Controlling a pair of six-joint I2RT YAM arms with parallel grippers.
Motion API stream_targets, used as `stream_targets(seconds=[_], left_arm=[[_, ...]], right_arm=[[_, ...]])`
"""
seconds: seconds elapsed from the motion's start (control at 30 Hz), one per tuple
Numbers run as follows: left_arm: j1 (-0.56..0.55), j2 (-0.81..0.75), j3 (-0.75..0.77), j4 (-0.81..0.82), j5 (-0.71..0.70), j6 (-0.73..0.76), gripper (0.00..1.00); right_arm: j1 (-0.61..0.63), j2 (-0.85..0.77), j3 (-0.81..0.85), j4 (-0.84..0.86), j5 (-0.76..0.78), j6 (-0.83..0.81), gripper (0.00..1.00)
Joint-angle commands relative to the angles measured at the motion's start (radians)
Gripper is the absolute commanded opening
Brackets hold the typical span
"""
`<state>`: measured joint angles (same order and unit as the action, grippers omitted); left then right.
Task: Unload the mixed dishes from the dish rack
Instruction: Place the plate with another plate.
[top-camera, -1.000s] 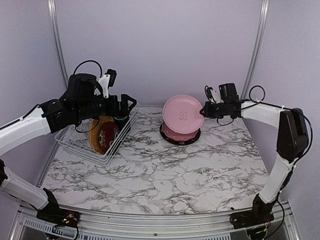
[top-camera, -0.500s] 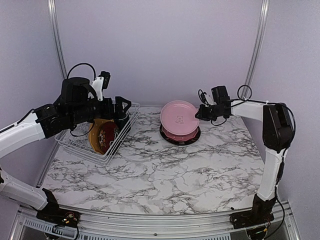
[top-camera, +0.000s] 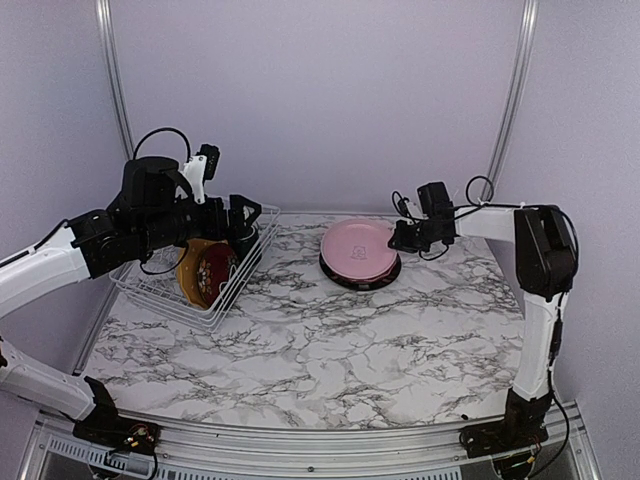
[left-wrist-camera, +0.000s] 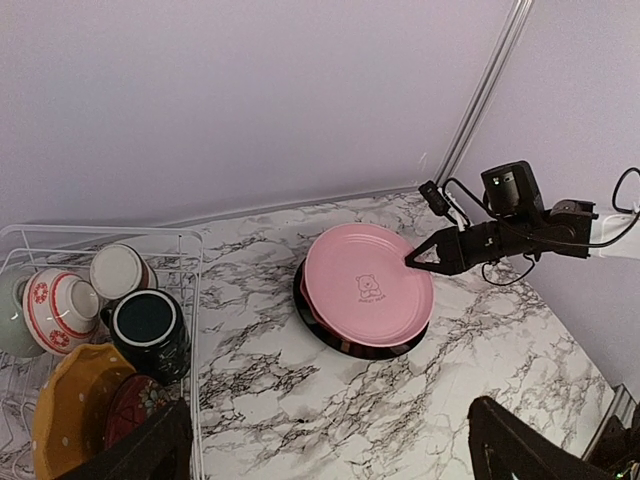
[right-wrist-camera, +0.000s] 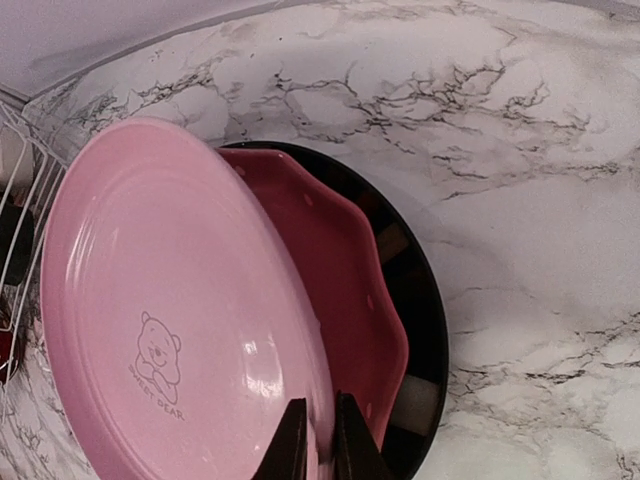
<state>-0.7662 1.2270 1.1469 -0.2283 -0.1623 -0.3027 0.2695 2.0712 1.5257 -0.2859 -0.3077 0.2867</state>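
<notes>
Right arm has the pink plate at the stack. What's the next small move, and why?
I'd likely lower the right gripper slightly, then open it. The pink plate, pinched at its rim, looks tilted over the dotted plate and black plate, its gripped edge not yet resting on them.

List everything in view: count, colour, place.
rack: 1, white wire, table's left
mug: 1, dark teal, in rack
cups: 2, pale, the other red-patterned, in rack behind mug
bowl: 1, pale green, in rack
orange-yellow plate: 1, standing in rack
dark red plate: 1, floral, against the orange-yellow one
pink plate: 1, bear print, tilted atop stack, far centre
dotted plate: 1, deeper pink, mid-stack
black plate: 1, stack bottom
table: 1, white marble
left gripper: open, above rack
right gripper: shut on pink plate's rim
</notes>
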Motion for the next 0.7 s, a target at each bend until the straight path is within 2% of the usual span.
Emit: stream_targets(seconds=[0.0,0.17,0.4,0.57,0.67], left_arm=[[0.006,-0.021,-0.016,0.014,-0.01,0.012,0.99],[0.008,-0.029,-0.017,0.015,-0.016,0.012,0.99],[0.009,-0.024,-0.016,0.017,-0.013,0.01,0.99],[0.009,-0.024,-0.015,0.015,-0.012,0.008,0.99],[0.01,-0.027,-0.014,0.01,-0.021,0.008,0.99]], right_arm=[[-0.006,0.03,0.035,0.011,0.003,-0.005,0.11],[-0.006,0.031,0.033,0.005,0.022,-0.011,0.21],[-0.006,0.025,0.031,0.001,0.05,-0.021,0.28],[-0.006,0.022,0.032,-0.007,0.062,-0.028,0.52],[-0.007,0.016,0.034,-0.014,0.068,-0.032,0.57]])
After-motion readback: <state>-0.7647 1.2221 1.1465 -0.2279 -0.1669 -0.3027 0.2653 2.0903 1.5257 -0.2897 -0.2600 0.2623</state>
